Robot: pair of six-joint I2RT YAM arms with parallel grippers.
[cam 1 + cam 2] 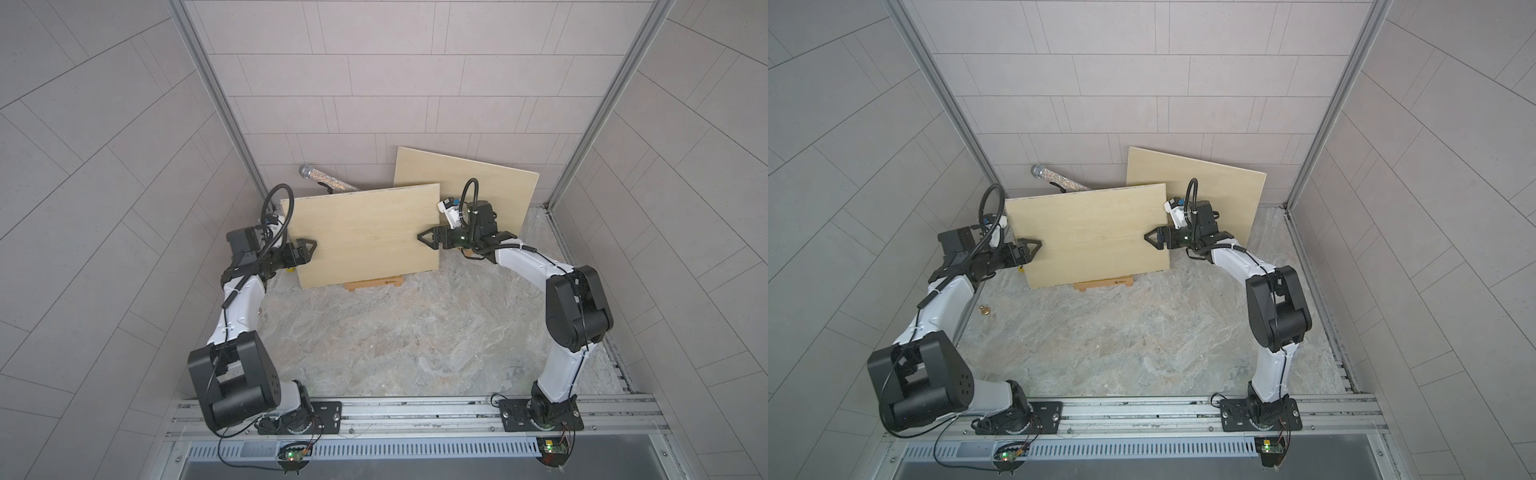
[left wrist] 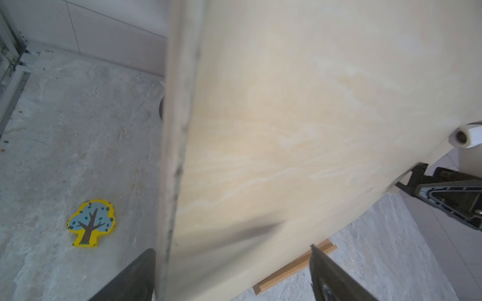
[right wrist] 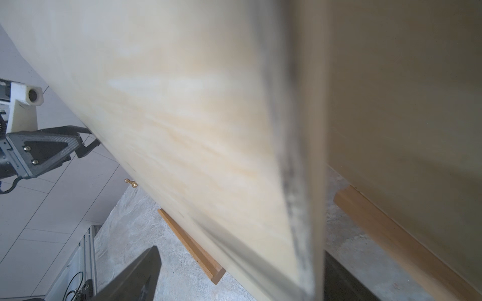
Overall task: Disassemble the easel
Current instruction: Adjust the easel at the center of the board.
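Observation:
A pale wooden board (image 1: 365,237) (image 1: 1092,237) stands tilted on the easel's brown wooden ledge (image 1: 374,284) (image 1: 1102,284). The board hides the rest of the easel. My left gripper (image 1: 305,251) straddles the board's left edge, its jaws spread wide with the thin edge between them. In the left wrist view the board (image 2: 300,117) fills the gap of that gripper (image 2: 229,250) above the ledge (image 2: 294,268). My right gripper (image 1: 428,239) (image 3: 241,254) straddles the right edge the same way, open, with the ledge (image 3: 190,245) below.
A second pale board (image 1: 469,183) leans on the back wall behind the right arm. A glittery silver tube (image 1: 328,179) lies at the back. A yellow tree cut-out (image 2: 91,223) lies left of the board, and a small brass knob (image 1: 984,309) sits near the left arm.

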